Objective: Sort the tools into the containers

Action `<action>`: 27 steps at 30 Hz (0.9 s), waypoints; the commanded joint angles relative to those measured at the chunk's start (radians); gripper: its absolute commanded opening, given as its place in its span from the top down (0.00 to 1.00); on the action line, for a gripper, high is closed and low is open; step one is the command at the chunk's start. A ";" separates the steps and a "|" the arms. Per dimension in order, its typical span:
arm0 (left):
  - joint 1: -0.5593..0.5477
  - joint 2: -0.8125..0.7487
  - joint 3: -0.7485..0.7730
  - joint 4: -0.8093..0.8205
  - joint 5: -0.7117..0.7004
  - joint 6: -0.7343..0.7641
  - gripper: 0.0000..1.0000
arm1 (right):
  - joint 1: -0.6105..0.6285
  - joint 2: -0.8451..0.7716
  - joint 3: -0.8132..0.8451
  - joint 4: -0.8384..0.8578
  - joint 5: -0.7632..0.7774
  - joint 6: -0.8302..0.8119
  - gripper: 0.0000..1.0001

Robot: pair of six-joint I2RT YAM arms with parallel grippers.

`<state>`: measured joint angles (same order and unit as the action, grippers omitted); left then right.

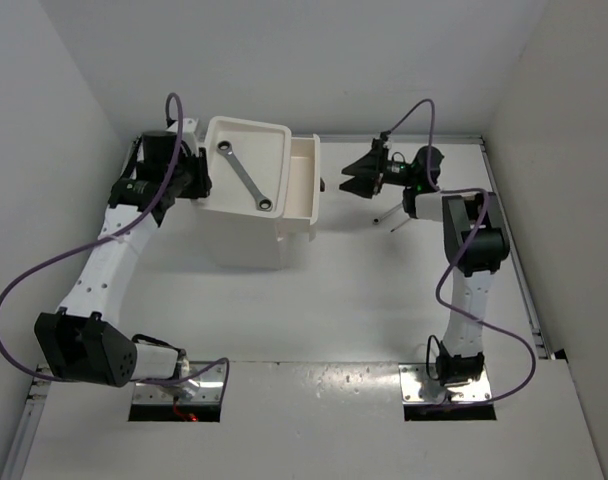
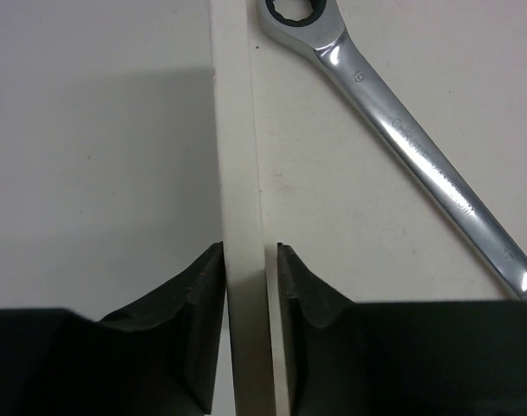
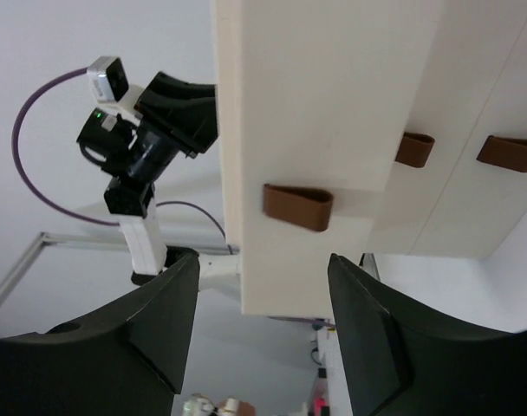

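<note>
The white drawer unit [image 1: 246,235] stands at the back left. One silver wrench [image 1: 245,177] lies slantwise in its tray top and also shows in the left wrist view [image 2: 402,139]. My left gripper [image 1: 202,180] is partly open around the tray's left rim [image 2: 237,130], one finger on each side [image 2: 250,260]. The top drawer [image 1: 304,180] is pulled out to the right. My right gripper [image 1: 352,172] is open and empty, and faces the drawer front with its brown handle [image 3: 298,206] between and beyond the fingers [image 3: 263,286]. The pliers are out of view.
Two thin tools like screwdrivers [image 1: 392,217] lie on the table under the right arm. Two more brown drawer handles [image 3: 414,149] show lower on the unit. Walls close in the table at left, back and right.
</note>
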<state>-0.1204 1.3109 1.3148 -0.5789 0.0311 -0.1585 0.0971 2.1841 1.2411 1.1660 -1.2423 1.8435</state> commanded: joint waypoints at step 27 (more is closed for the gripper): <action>-0.001 -0.148 0.202 -0.013 -0.197 0.011 0.00 | -0.293 -0.216 0.500 -2.048 0.859 -2.209 0.41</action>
<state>-0.1188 1.1938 1.5360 -0.6064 -0.1677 -0.1574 -0.1783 1.9785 1.6588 -0.8162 -0.3599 -0.0811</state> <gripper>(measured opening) 0.997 0.589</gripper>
